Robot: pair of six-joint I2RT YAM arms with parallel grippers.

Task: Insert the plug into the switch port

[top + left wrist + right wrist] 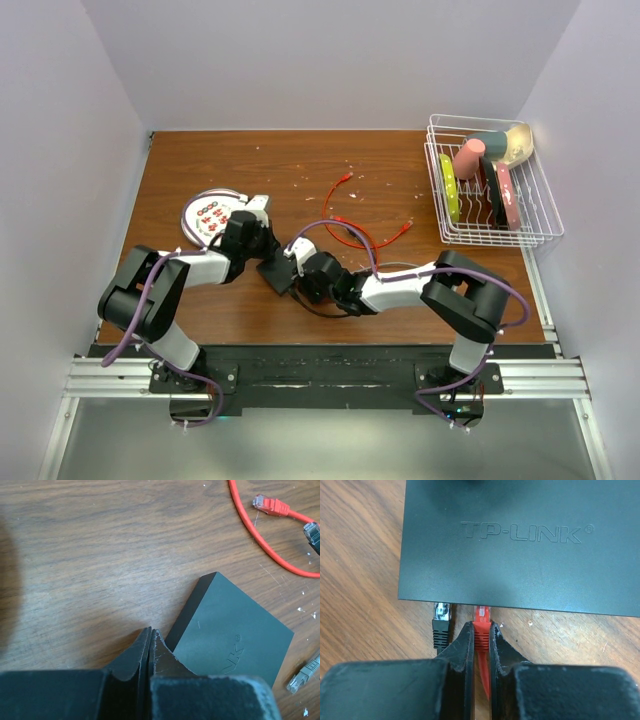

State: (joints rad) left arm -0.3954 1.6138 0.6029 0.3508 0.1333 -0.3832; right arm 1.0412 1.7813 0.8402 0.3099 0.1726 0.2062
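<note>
The switch [520, 545] is a flat matte-black box marked TP-LINK, lying on the wooden table; it also shows in the top view [277, 272] and the left wrist view [235, 635]. My right gripper [481, 630] is shut on the boot of a red plug [482, 622], whose tip is at the switch's near edge, under its rim. A black plug [441, 620] sits in the edge just to its left. My left gripper [150, 635] is shut and empty, its tips on the table beside the switch's corner.
A red cable [352, 232] loops across the table behind the arms, with a free red plug [270, 505] and a grey plug [302, 675] nearby. A round white plate with red dots [208, 213] lies at left. A wire dish rack [490, 185] stands at right.
</note>
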